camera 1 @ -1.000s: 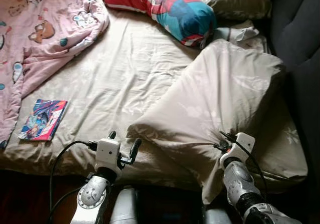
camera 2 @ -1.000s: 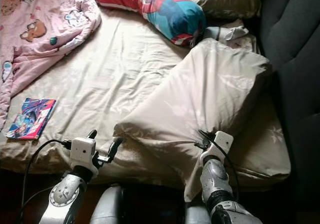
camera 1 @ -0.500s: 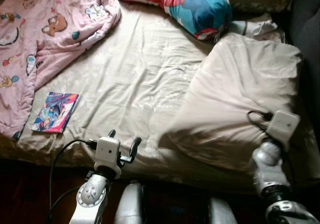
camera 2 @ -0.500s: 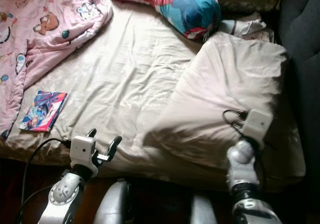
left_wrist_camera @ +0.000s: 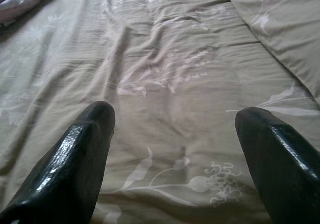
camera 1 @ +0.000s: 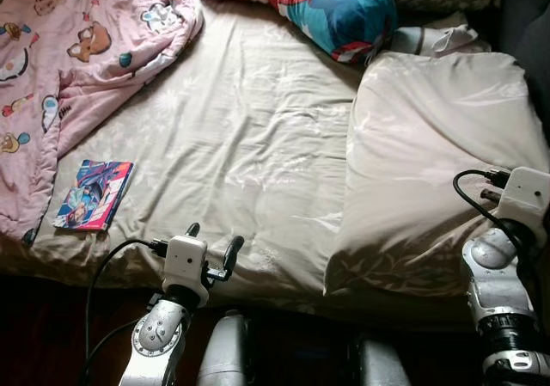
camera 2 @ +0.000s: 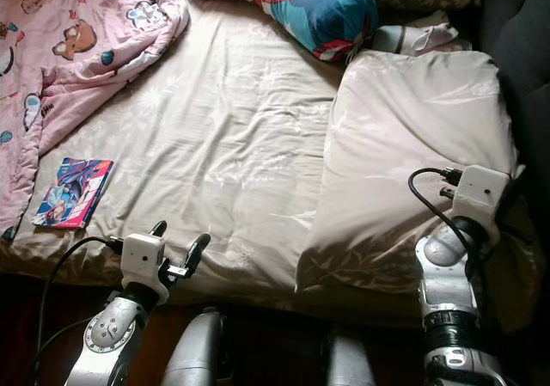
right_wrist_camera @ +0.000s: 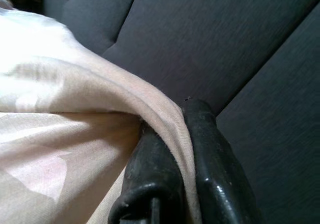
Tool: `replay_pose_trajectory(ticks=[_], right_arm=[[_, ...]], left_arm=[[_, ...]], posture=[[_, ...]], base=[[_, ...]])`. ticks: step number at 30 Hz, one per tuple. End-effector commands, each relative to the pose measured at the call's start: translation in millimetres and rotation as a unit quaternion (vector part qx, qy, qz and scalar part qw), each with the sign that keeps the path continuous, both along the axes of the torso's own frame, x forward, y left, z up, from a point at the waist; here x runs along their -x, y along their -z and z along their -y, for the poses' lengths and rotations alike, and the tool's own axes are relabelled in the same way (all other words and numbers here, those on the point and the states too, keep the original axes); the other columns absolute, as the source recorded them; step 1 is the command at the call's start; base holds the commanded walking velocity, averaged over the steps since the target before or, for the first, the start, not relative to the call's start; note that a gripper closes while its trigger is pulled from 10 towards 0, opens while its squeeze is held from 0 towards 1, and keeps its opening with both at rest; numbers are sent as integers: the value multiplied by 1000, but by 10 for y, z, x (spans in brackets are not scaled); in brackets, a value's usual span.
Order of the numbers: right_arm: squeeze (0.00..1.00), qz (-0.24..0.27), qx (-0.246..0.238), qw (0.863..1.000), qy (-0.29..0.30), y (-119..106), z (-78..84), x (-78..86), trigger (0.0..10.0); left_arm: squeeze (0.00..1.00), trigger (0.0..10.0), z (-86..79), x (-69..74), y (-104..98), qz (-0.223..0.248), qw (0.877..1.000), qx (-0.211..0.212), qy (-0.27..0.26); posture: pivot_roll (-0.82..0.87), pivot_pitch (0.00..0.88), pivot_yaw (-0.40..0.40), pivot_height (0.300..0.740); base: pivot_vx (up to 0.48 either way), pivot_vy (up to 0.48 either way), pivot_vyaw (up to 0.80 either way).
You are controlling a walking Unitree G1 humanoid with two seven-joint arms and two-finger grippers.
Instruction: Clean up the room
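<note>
Our right gripper [right_wrist_camera: 185, 149] has its fingers clenched on the beige pillow's [camera 1: 430, 145] edge, beside the striped pillow [camera 1: 335, 8]; our left gripper [camera 1: 210, 248] hovers with fingers spread. The pink quilt [camera 1: 60, 76] and book [camera 1: 93, 195] remain untidied, we judge.

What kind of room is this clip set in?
Most likely a bedroom: a bed with a beige sheet, a pink blanket, pillows and a dark padded headboard.

Silver arms, white wrist boxes, black cables, glossy black fingers [left_wrist_camera: 75, 159].
</note>
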State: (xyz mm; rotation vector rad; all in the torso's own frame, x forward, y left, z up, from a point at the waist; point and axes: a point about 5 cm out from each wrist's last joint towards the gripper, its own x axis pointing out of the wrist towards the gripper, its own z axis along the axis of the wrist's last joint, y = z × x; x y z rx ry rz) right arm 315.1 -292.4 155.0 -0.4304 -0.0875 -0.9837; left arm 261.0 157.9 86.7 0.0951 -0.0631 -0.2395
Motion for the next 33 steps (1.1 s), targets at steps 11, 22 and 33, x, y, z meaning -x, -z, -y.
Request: replay_pose_trajectory(ticks=[11, 22, 33], right_arm=[[1000, 35, 41, 997, 57, -262, 213, 178, 10000], [0, 65, 71, 995, 26, -376, 159, 170, 10000], [0, 7, -188, 919, -345, 360, -723, -87, 10000]], left_arm=[[0, 10000, -67, 35, 113, -30, 1000, -2, -2], [0, 10000, -77, 35, 123, -32, 999, 0, -1], [0, 10000, -104, 13, 160, -37, 999, 3, -10]], posture=[[-2, 259, 90, 643], [-4, 258, 91, 643], [-1, 251, 79, 643]], base=[[0, 0, 0], [0, 0, 0], [0, 0, 0]])
